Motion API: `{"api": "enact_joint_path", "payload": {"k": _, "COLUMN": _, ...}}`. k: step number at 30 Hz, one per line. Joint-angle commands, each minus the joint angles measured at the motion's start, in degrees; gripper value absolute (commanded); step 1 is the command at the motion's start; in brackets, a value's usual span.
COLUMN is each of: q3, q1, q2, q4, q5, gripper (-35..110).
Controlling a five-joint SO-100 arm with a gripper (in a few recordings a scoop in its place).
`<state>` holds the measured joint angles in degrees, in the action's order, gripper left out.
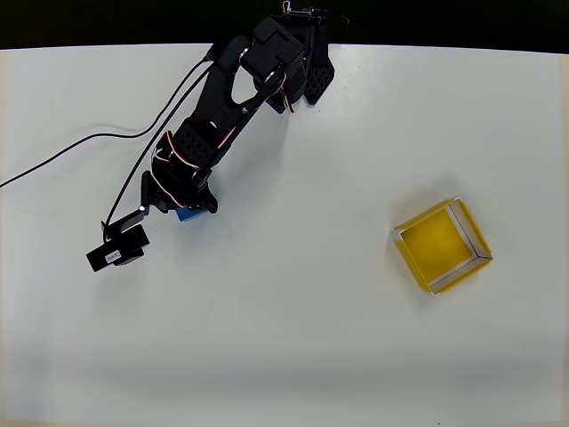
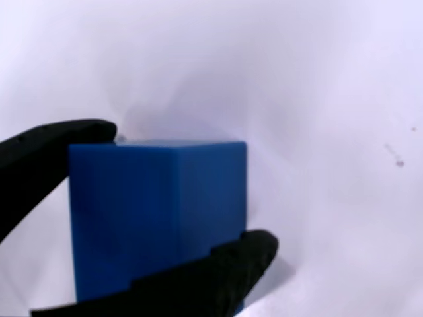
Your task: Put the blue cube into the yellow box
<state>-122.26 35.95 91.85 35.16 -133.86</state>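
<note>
In the wrist view my gripper [image 2: 178,211] has the blue cube [image 2: 158,218] between its two black fingers: one finger [image 2: 46,158] lies against the cube's upper left edge, the other [image 2: 211,277] crosses its lower right corner, and both touch the block, so I am closed onto it. The cube shows one broad face and a narrower face to the right, meeting at a vertical edge; its sides look about equal, so I can name no long axis.

In the overhead view the cube [image 1: 188,213] is a small patch of blue under my black arm [image 1: 222,116], at the left of the white table [image 1: 293,356]. Whether it rests on the table or is lifted, I cannot tell. The yellow box [image 1: 443,245] sits well apart to the right, turned so its corners point up, down, left and right in the picture, its open side facing up.
</note>
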Motion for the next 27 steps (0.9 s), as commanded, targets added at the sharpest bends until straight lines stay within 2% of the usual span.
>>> {"api": "enact_joint_path", "payload": {"k": 1, "q3": -0.18, "q1": 0.35, "q2": 3.6, "q4": -0.97, "q5": -0.18, "gripper": 42}}
{"api": "enact_joint_path", "payload": {"k": 5, "q3": -2.64, "q1": 0.44, "q2": 5.19, "q4": -1.85, "q5": -0.53, "gripper": 41}}
{"api": "enact_joint_path", "payload": {"k": 15, "q3": -7.47, "q1": -2.2, "q2": 8.7, "q4": -6.24, "q5": 2.9, "gripper": 23}}
{"api": "enact_joint_path", "payload": {"k": 27, "q3": -15.47, "q1": -10.37, "q2": 17.49, "q4": -14.59, "q5": 11.34, "gripper": 19}}
